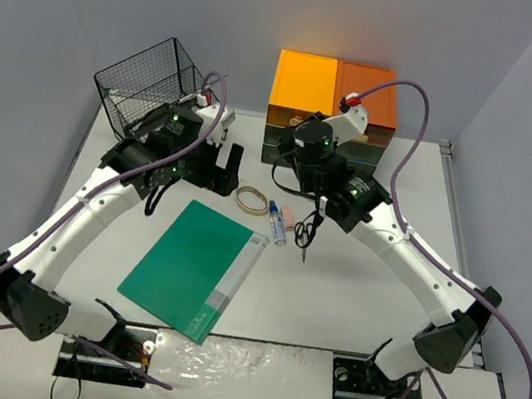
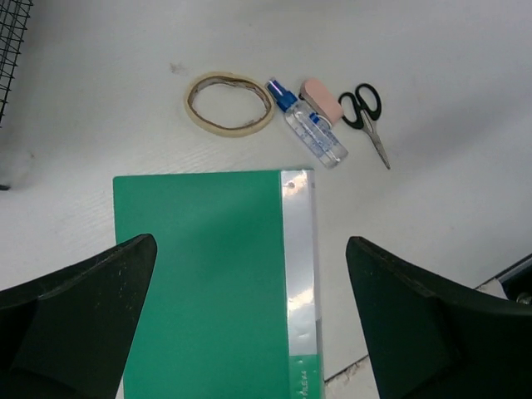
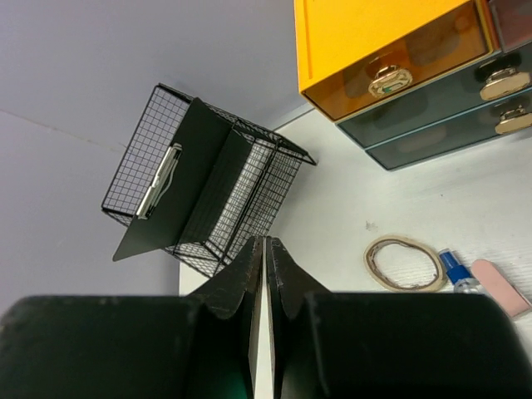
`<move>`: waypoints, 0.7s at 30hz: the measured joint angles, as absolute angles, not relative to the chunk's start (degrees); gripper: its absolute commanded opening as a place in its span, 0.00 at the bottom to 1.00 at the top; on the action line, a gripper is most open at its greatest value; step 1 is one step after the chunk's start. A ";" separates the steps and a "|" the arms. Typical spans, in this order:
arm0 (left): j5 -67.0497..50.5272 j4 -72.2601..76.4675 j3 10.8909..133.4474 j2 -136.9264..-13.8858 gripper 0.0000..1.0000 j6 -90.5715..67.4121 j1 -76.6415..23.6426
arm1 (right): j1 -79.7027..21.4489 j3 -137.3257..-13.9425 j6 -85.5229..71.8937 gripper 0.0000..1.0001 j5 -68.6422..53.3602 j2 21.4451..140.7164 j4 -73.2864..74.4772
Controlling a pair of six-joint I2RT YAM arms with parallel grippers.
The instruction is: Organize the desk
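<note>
The white desk holds a green folder near the front. Behind it lie a tape ring, a glue bottle, a pink eraser and black scissors. My left gripper is open and empty. It hovers above the folder, with the tape ring, glue bottle, eraser and scissors beyond it. My right gripper is shut and empty, raised in front of the drawers; its tips point toward the basket.
A black wire basket stands at the back left, with a black clipboard upright in it. A drawer unit with orange top drawers stands at the back centre. Pale walls enclose the desk on three sides.
</note>
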State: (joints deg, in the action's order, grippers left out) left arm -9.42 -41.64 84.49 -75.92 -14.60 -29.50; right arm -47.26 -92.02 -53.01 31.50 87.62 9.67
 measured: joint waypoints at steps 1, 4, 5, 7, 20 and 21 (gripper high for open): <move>-9.77 -40.54 84.49 -77.07 0.97 -14.10 -27.91 | -47.24 -91.61 -52.72 0.04 31.66 86.49 10.07; -10.02 -37.56 84.50 -81.13 0.97 -12.53 -23.23 | -47.22 -90.46 -52.26 0.04 32.45 82.83 11.33; -10.01 -36.83 84.59 -82.60 0.97 -12.06 -21.77 | -47.22 -90.22 -52.19 0.04 32.64 81.83 11.60; -10.06 -35.52 85.08 -85.81 0.97 -11.38 -19.31 | -47.22 -90.00 -52.16 0.04 32.76 80.37 12.17; -10.29 -32.85 98.85 -101.30 0.97 -8.72 -13.48 | -47.22 -89.47 -51.10 0.04 32.62 78.71 17.30; -10.37 -32.90 100.78 -102.02 0.97 -8.56 -12.90 | -47.22 -89.44 -50.99 0.04 32.61 78.66 17.54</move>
State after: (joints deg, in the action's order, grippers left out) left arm -10.37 -32.90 100.78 -102.02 -8.56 -12.90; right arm -47.22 -89.44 -50.99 32.61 78.66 17.54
